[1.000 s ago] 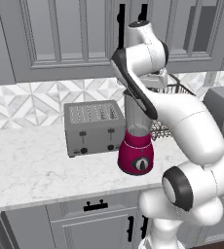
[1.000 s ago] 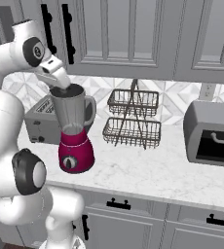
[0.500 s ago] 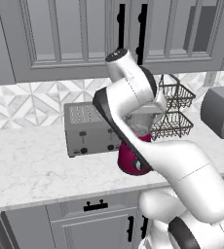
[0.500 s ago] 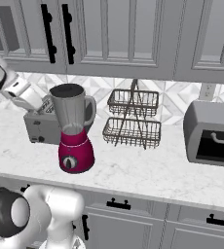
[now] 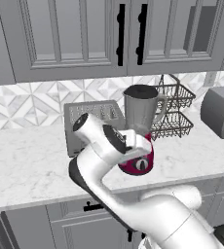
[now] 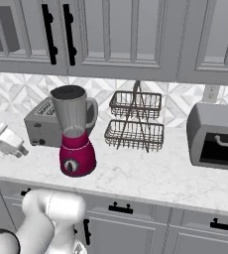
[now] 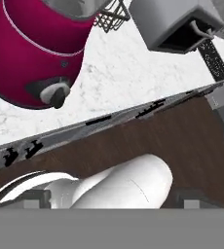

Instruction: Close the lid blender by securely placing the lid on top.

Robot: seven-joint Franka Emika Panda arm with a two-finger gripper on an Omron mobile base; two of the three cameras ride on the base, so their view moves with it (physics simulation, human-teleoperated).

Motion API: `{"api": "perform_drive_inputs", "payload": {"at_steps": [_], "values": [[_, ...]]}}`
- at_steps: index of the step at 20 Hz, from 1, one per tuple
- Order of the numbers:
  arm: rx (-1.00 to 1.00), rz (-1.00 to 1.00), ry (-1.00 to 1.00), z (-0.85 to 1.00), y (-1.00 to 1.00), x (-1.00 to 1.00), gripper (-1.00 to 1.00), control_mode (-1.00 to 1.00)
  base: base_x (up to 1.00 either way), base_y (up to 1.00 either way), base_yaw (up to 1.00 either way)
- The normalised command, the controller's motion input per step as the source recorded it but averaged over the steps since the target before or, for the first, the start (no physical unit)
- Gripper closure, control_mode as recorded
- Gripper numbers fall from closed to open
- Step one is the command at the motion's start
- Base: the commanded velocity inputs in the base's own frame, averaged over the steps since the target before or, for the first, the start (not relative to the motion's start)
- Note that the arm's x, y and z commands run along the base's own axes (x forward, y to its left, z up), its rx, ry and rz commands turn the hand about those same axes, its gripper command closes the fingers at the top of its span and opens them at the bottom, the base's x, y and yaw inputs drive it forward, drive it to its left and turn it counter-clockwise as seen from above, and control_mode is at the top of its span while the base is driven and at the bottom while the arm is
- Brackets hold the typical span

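Observation:
The blender (image 6: 77, 130) stands on the counter, with a magenta base (image 5: 139, 163) and a clear grey jar (image 5: 140, 111). A dark round lid (image 6: 68, 92) lies flat on the jar's rim, and in the left base view the lid (image 5: 140, 90) caps the jar the same way. My gripper (image 6: 18, 150) hangs low at the far left, in front of the toaster and well apart from the lid. In the left base view the gripper (image 5: 146, 145) crosses in front of the blender base. Its fingers are hidden. The hand view looks at the magenta base (image 7: 31, 53) and its dial (image 7: 53, 93).
A boxy silver toaster (image 5: 92, 124) stands left of the blender. A two-tier wire basket (image 6: 136, 121) sits to its right, and a grey toaster oven (image 6: 217, 136) further right. Wall cabinets (image 6: 116, 34) hang above. The counter's front edge (image 7: 99, 119) runs under the hand.
The arm has swung down from above the blender jar to a low spot in front and to the left of the blender. The lid stays on the jar.

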Motion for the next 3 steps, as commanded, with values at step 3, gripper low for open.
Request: {"api": "perform_drive_inputs", "payload": {"at_steps": [3], "values": [[-0.01,0.02,0.06,0.0,0.16,0.0,-1.0,-1.0,0.0,0.0,0.0]]}}
